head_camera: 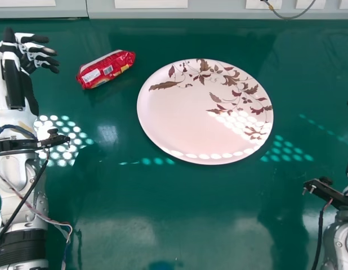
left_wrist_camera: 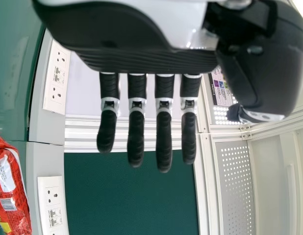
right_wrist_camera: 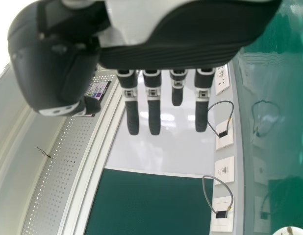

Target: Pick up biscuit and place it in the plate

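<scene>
Biscuit packet (head_camera: pixel 106 69): lies between left hand and plate, probably so the reach and carry are short.
Plate (head_camera: pixel 179 118): upright, flat on the table (head_camera: pixel 185 197), its open face ready to receive.
Left hand (left_wrist_camera: pixel 112 36): open, empty, near the packet, apparently readied for grasping.
Right hand (right_wrist_camera: pixel 190 46): open, empty, well apart, likely spare.

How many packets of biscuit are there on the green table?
1. The red biscuit packet lies on the table, between the left hand and the plate.
</scene>
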`<action>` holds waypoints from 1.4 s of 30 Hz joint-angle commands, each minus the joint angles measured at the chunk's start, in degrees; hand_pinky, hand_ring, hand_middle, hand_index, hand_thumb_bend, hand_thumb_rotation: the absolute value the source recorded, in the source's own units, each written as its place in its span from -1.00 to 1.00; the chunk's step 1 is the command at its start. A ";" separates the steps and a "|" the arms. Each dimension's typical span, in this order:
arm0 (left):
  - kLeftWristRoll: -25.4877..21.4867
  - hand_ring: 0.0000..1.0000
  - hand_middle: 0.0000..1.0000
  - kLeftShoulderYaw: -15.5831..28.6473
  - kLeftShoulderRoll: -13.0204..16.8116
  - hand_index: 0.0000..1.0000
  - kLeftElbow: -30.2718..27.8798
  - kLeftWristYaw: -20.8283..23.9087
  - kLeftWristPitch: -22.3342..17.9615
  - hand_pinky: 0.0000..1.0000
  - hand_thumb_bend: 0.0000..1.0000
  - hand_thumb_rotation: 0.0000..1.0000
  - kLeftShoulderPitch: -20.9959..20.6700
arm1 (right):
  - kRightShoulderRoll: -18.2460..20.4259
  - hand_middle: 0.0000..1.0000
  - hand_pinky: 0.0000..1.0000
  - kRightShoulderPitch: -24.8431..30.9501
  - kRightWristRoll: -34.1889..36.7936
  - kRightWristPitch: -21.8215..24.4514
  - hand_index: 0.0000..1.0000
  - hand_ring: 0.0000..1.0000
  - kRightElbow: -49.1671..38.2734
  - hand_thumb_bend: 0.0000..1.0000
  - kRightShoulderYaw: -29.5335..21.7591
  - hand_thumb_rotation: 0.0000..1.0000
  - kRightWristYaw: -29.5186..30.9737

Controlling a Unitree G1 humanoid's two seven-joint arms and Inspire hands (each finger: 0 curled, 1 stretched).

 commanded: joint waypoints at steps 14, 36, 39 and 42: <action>1.02 -0.30 -0.18 -0.13 -0.24 -0.04 -1.01 1.15 0.38 -0.43 -0.04 -0.93 1.14 | -0.47 0.58 0.45 -0.34 -1.58 0.85 0.56 0.55 -0.48 -0.18 0.14 -0.66 -0.87; 21.78 0.89 0.99 -9.26 20.54 0.98 6.24 -7.35 5.49 0.44 1.00 -0.16 -10.92 | -0.12 0.57 0.39 0.41 -1.10 1.11 0.54 0.53 -1.72 -0.08 -0.03 -0.46 -0.39; 22.65 0.88 1.00 -10.79 21.35 0.99 7.71 -8.59 7.57 0.37 1.00 -0.13 -12.65 | -0.19 0.56 0.38 0.56 -0.55 1.08 0.52 0.52 -1.89 -0.07 -0.22 -0.51 -0.17; 23.84 0.90 1.00 -12.41 22.22 1.00 9.45 -9.53 9.15 0.35 1.00 -0.10 -14.33 | -0.44 0.57 0.39 0.72 -0.27 0.61 0.53 0.54 -1.77 -0.09 -0.39 -0.51 0.17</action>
